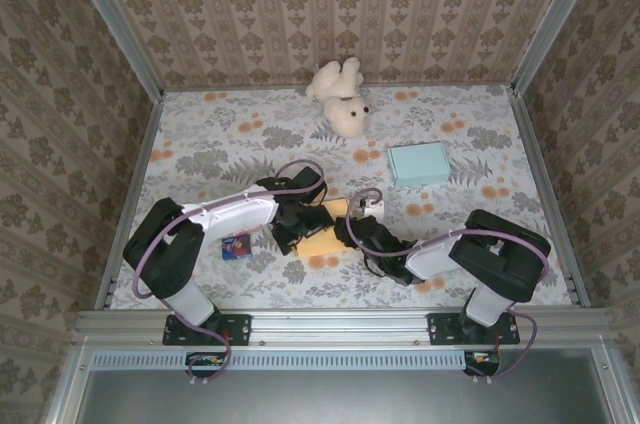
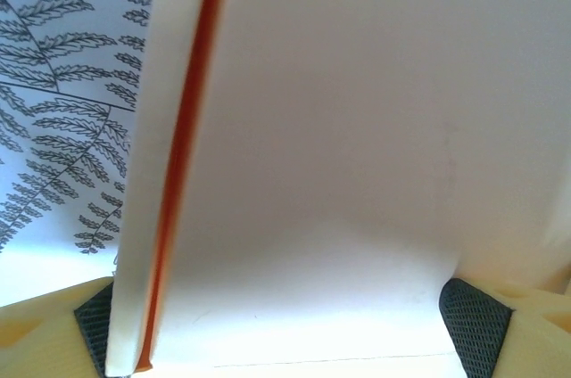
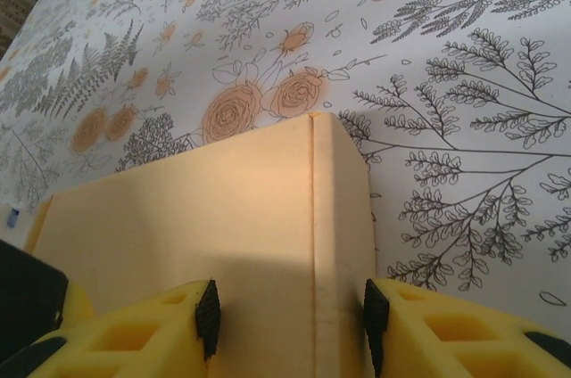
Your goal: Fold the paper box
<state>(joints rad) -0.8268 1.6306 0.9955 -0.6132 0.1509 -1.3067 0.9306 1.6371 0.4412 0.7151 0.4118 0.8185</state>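
Between two end effectors (image 1: 289,228) (image 1: 349,233), one paper box (image 1: 322,244) (yellow).

The far-left surface (image 1: 200,144) lies free. A teddy bear (image 1: 340,96) and a teal box (image 1: 418,163) block the far side, and the paper box (image 1: 320,242) blocks the middle.

On the floral-clothed table (image 1: 200,159), a cream teddy bear (image 1: 340,99) lies at 12 o'clock just before the patterned wallpaper wall (image 1: 300,4), a pale teal box (image 1: 418,164) sits at 2 o'clock, and a small dark blue packet (image 1: 236,246) lies at 8 o'clock, all well apart.
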